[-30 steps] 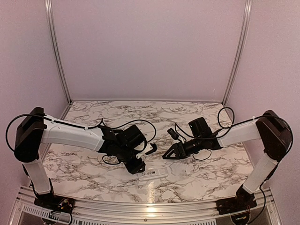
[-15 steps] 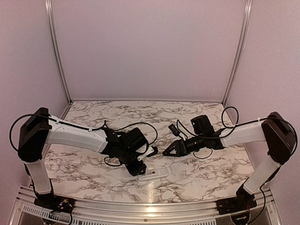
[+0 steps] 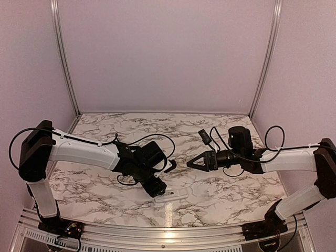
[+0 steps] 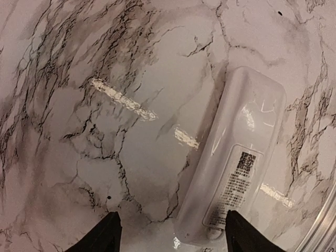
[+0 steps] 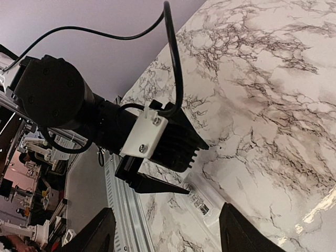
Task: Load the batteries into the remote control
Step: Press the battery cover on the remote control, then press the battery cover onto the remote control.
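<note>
The remote control (image 3: pixel 171 196) lies flat on the marble table near the front edge, its back with a printed label (image 4: pixel 237 177) facing up. My left gripper (image 3: pixel 160 189) hovers just over its left end, open; in the left wrist view the gripper (image 4: pixel 170 236) straddles that end, with the left finger well away from it. My right gripper (image 3: pixel 190 164) is open and empty in the air, up and to the right of the remote control (image 5: pixel 206 202). In the right wrist view the right gripper (image 5: pixel 168 236) looks down at the left gripper (image 5: pixel 157 185). The batteries are out of view.
An aluminium rail (image 3: pixel 168 232) runs along the table's near edge, close to the remote. Plain walls close the back and both sides. Black cables (image 3: pixel 157 137) loop off both wrists above the table.
My left gripper has opened wider over the remote, which stays on the table. The right arm has drawn back to the right and lifted its gripper higher, away from the remote.
</note>
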Controlling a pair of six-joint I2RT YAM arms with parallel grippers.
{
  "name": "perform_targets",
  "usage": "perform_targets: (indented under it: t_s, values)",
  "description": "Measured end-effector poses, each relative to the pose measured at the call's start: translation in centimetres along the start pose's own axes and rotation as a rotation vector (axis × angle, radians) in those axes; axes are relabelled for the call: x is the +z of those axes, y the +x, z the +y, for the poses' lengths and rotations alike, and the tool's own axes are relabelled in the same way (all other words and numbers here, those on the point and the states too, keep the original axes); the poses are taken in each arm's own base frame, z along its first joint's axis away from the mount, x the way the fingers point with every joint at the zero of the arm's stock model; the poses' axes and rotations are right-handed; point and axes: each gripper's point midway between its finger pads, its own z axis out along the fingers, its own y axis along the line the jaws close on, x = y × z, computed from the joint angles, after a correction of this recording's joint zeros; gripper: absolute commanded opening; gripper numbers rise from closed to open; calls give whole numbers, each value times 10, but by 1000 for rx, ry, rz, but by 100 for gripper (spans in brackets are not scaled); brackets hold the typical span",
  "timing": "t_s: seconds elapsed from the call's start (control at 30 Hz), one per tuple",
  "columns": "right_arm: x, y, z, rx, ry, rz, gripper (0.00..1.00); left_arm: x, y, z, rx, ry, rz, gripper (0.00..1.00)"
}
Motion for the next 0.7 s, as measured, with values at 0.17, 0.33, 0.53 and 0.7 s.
perform_targets:
  t_s: [0.17, 0.33, 0.53, 0.7]
  values:
    - [3, 3, 14, 6, -33, -2, 70, -30, -7, 13, -90, -15, -84, 99]
    - [15, 14, 29, 16, -70, 36, 78, -70, -11, 28, -226, -34, -239, 99]
    - [44, 37, 38, 56, -88, 130, 82, -79, 8, 37, -432, -5, -319, 99]
    - [68, 59, 33, 119, -77, 205, 88, -67, 20, 33, -578, 57, -321, 99]
